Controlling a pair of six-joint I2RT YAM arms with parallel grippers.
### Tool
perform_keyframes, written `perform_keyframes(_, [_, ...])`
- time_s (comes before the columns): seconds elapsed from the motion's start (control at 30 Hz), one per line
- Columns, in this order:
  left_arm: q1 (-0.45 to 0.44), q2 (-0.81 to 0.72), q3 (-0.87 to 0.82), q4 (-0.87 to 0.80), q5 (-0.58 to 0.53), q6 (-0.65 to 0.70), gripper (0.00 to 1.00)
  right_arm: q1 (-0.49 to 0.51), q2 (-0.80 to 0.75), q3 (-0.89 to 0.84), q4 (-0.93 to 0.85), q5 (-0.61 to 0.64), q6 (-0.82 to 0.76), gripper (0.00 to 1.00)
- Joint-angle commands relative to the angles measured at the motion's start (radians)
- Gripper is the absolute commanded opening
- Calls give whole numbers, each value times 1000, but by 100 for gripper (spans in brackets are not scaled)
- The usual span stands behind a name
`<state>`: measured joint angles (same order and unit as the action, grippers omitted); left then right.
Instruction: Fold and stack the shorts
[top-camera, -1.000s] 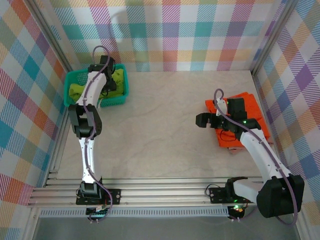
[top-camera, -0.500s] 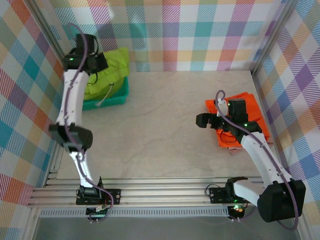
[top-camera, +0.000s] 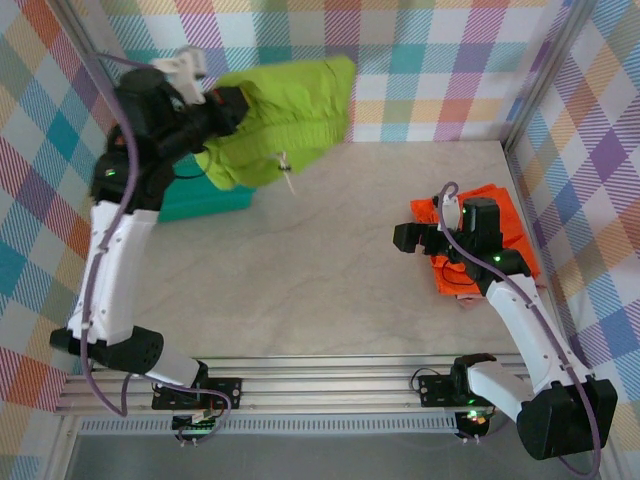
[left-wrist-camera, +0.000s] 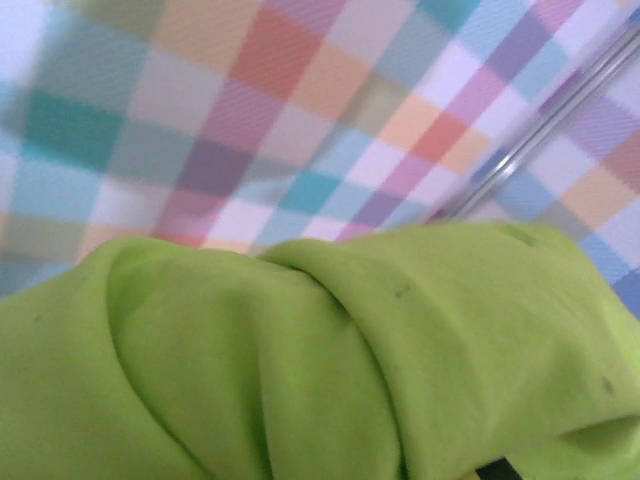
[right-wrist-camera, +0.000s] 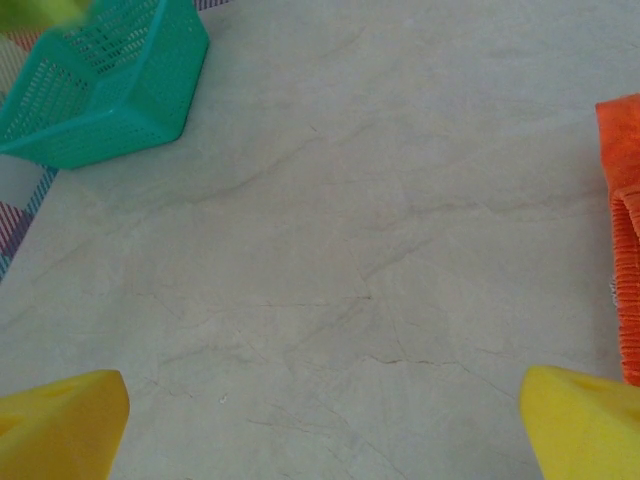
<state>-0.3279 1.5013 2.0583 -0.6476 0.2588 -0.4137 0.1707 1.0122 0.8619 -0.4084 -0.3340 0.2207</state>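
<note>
Far left: left claw (top-camera: 225, 108) clenched on green shorts (top-camera: 290, 105), cloth hanging in the air above the teal basket (top-camera: 215, 200). Right side: right claw (top-camera: 408, 238) released, jaws wide, hovering over the desk (top-camera: 320, 270) just beside the orange shorts (top-camera: 505, 215).

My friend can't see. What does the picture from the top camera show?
The left pincer holds lime green shorts in the air above a teal basket at the back left of the table. On the right, the open right pincer hovers beside orange shorts.
</note>
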Motion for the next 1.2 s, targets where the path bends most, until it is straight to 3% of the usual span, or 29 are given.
perform_keyframes(0.0, [-76, 68, -100, 97, 30, -48, 11, 6, -5, 13, 6, -17, 41, 99])
perform_keyframes(0.07, [-117, 122, -123, 89, 27, -63, 17, 5, 10, 40, -24, -27, 64, 99])
perform_keyframes(0.2, [-166, 248, -124, 47, 36, -28, 49, 5, 25, 63, -62, -58, 79, 99])
perform_keyframes(0.27, [-178, 290, -95, 0, 15, 15, 59, 6, 29, 61, -77, -74, 80, 99])
perform_keyframes(0.47, [-198, 153, -280, 31, -129, 34, 94, 44, 66, 58, -125, -45, 31, 100])
perform_keyframes(0.6, [-197, 89, -473, 54, -149, -20, 94, 131, 135, 71, -152, 104, -5, 99])
perform_keyframes(0.77, [-205, 133, -678, 202, -36, -139, 89, 161, 280, 106, -180, 219, 88, 99])
perform_keyframes(1.0, [-242, 329, -610, 204, -49, -69, 81, 186, 387, 97, -123, 308, 94, 95])
perform_keyframes(1.17, [-250, 448, -515, 149, -130, -15, 77, 223, 512, 150, -153, 363, 42, 94])
